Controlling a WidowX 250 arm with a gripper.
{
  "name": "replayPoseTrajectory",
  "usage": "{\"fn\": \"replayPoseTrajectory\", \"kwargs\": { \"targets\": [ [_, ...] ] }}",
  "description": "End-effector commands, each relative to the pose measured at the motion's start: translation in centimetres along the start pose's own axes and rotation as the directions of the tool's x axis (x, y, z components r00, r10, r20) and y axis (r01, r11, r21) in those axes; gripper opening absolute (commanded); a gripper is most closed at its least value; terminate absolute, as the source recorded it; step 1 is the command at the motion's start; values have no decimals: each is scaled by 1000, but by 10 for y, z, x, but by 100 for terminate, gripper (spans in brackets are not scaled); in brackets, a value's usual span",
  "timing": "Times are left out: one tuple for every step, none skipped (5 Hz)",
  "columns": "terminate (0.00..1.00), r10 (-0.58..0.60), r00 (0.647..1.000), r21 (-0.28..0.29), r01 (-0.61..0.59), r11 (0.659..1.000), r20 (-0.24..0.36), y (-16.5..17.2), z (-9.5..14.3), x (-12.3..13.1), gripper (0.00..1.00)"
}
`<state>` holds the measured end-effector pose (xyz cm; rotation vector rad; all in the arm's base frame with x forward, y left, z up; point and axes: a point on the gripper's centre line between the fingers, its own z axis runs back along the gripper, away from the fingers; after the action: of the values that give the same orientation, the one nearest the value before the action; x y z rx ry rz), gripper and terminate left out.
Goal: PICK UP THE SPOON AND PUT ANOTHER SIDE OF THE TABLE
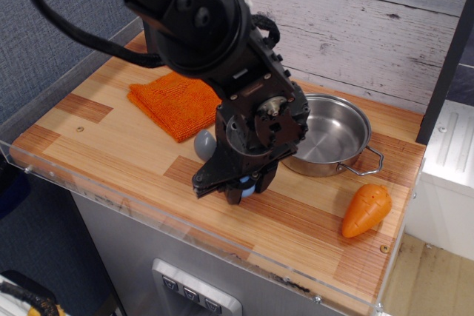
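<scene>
My gripper (231,187) is low over the front middle of the wooden table (96,138), just in front of the pot. It is shut on the spoon (205,143). The spoon's grey bowl sticks out to the gripper's left, close above the planks. A bit of its light-blue handle (246,187) shows between the fingers at the bottom. Whether the spoon touches the table I cannot tell. The black arm hides the rest of the spoon and part of the pot.
An orange cloth (172,103) lies at the back left. A steel pot (333,135) with two handles stands at the right, just behind the gripper. An orange toy carrot (366,210) lies near the front right corner. A clear acrylic rim (111,201) edges the table front.
</scene>
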<state>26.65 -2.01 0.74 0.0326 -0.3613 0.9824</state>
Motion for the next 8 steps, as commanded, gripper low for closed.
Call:
{"fn": "replayPoseTrajectory", "kwargs": {
  "targets": [
    [0, -34, 999, 55, 36, 998, -37, 2, -6, -11, 100],
    [0, -31, 999, 63, 33, 997, -37, 2, -4, -7, 100],
    [0, -15, 999, 72, 18, 997, -40, 4, -3, -2, 100],
    [0, -2, 999, 61, 4, 998, -39, 2, 5, 2, 100],
    [0, 13, 999, 48, -12, 999, -29, -2, 20, 10, 100],
    [0, 33, 999, 12, -33, 999, -23, -6, 44, 19, 100],
    [0, 43, 999, -50, -43, 998, -5, -11, 75, 28, 100],
    [0, 37, 998, -95, -33, 995, 41, -12, 101, 35, 100]
  ]
}}
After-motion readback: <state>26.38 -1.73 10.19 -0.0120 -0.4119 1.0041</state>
